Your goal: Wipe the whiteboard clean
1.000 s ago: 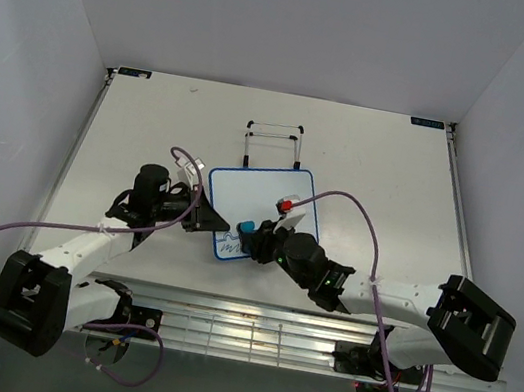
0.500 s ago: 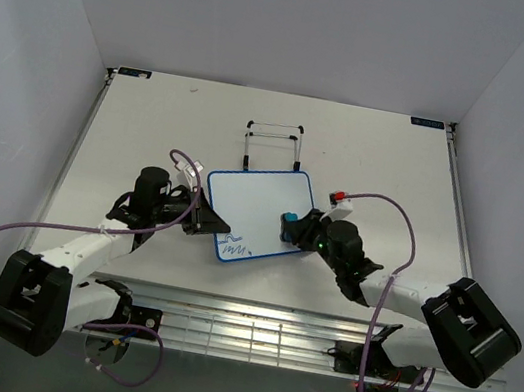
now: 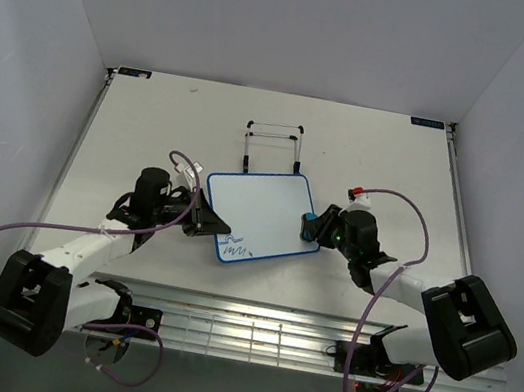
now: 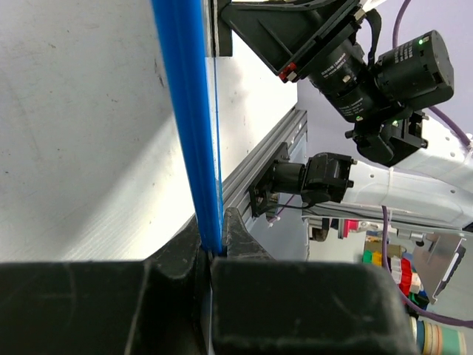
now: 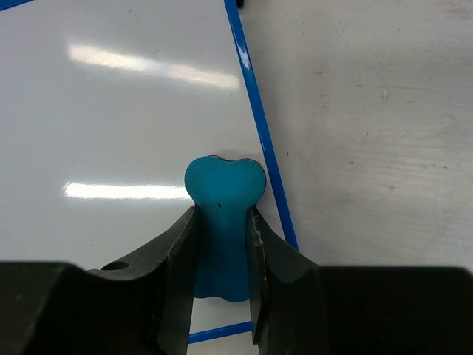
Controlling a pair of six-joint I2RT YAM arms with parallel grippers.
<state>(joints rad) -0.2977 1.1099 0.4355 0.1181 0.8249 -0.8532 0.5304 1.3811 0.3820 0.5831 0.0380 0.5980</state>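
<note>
The whiteboard (image 3: 261, 214) lies mid-table, white with a thin blue frame and a blue scribble (image 3: 234, 247) near its front left corner. My left gripper (image 3: 207, 220) is shut on the board's left edge. In the left wrist view the blue frame (image 4: 185, 111) runs edge-on into that gripper (image 4: 213, 248). At the board's right edge, my right gripper (image 3: 310, 226) is shut on the blue bone-shaped eraser (image 5: 224, 188). The right wrist view shows the eraser pinched at its waist by the gripper (image 5: 222, 216), its head on the white surface (image 5: 111, 111) beside the frame.
A thin silver wire stand (image 3: 273, 142) stands just behind the board. An aluminium rail (image 3: 249, 326) runs along the table's near edge between the arm bases. In the left wrist view my right arm (image 4: 369, 59) shows past the board.
My right gripper has slid the eraser from beside the scribble at the board's front left across to its right edge. The left gripper and board have stayed put.
</note>
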